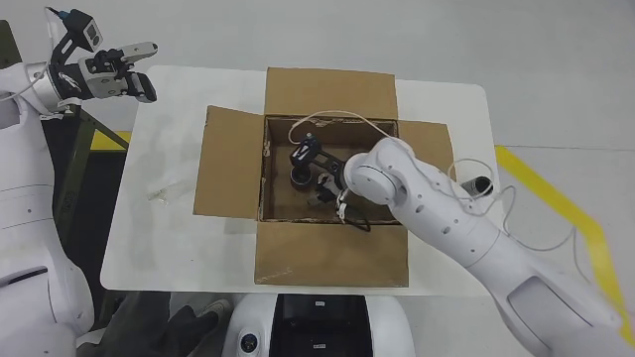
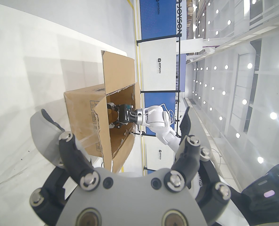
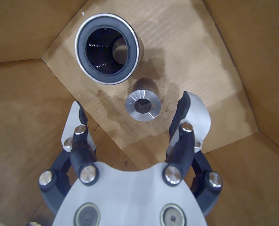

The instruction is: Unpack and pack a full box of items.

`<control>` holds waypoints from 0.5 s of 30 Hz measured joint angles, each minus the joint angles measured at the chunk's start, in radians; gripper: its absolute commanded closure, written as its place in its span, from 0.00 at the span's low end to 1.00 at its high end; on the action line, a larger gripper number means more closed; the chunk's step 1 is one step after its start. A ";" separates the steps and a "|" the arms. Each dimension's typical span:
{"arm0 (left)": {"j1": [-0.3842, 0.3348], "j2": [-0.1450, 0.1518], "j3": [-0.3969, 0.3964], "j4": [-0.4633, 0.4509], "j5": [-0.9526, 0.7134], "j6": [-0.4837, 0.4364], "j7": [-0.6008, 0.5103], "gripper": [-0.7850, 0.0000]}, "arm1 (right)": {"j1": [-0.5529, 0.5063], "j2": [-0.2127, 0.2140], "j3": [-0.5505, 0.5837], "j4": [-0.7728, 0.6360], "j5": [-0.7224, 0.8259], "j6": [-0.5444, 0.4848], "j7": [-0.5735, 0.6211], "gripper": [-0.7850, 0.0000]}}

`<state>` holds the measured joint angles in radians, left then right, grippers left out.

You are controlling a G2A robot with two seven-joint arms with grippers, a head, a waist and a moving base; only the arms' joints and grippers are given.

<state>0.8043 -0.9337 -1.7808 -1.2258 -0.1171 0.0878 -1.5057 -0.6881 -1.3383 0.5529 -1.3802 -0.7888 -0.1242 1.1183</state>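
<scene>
**Right gripper** (image 3: 132, 105): inside the cardboard box (image 3: 224, 36), pointing down at its floor. The fingers are spread wide and hold nothing.

**Small steel sleeve** (image 3: 143, 105): stands on end on the box floor, straight ahead of the right gripper and between the lines of its two fingers. It sits slightly nearer one pad than the other. Its long axis runs along the gripper's approach line, with the bore facing the wrist. The finger spread is clearly wider than the sleeve, so there is room on both flanks.

**Large black-lined sleeve** (image 3: 106, 48): also on end, just beyond the small sleeve and to one side of it. Its rim stands nearer the wrist than the small one's. Whether the two touch cannot be told.

**Judgement**: the right arm is much the nearer and the small sleeve is the likely pick, by a straight descent and a close across its diameter. The main hazard is a pad clipping the large sleeve's rim.

**Clearances**: the box walls rise on all sides, but bare floor surrounds both sleeves.

**Left gripper** (image 1: 134, 69): wide open and empty, held past the corner of the table (image 1: 159, 248), well apart from the box.
</scene>
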 measured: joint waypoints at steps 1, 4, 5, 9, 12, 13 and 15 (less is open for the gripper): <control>0.000 0.000 0.000 0.000 0.000 0.000 0.000 0.00 | 0.002 -0.003 -0.001 0.005 0.001 0.000 0.000 0.15; 0.000 0.000 0.000 0.000 0.000 0.000 0.000 0.00 | 0.007 -0.010 -0.006 0.021 0.001 0.000 -0.003 0.20; 0.000 0.000 0.000 0.000 0.000 0.000 0.000 0.00 | 0.009 -0.013 -0.007 0.026 -0.001 0.001 -0.003 0.22; 0.000 0.000 0.000 0.000 0.000 0.000 0.000 0.00 | 0.014 -0.023 -0.014 0.041 -0.012 0.006 -0.005 0.36; 0.000 0.000 0.000 0.000 0.000 0.000 0.000 0.00 | 0.014 -0.027 -0.011 0.052 -0.012 0.007 -0.007 0.56; 0.000 0.000 0.000 0.000 0.000 0.000 0.000 0.00 | 0.013 -0.028 -0.009 0.055 -0.011 0.007 -0.008 0.59; 0.000 0.000 0.000 0.000 0.000 0.000 0.000 0.00 | 0.012 -0.030 -0.005 0.059 -0.010 0.008 -0.008 0.72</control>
<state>0.8043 -0.9337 -1.7808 -1.2258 -0.1171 0.0878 -1.5057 -0.6756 -1.3681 0.5484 -1.3208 -0.7990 -0.1158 1.1103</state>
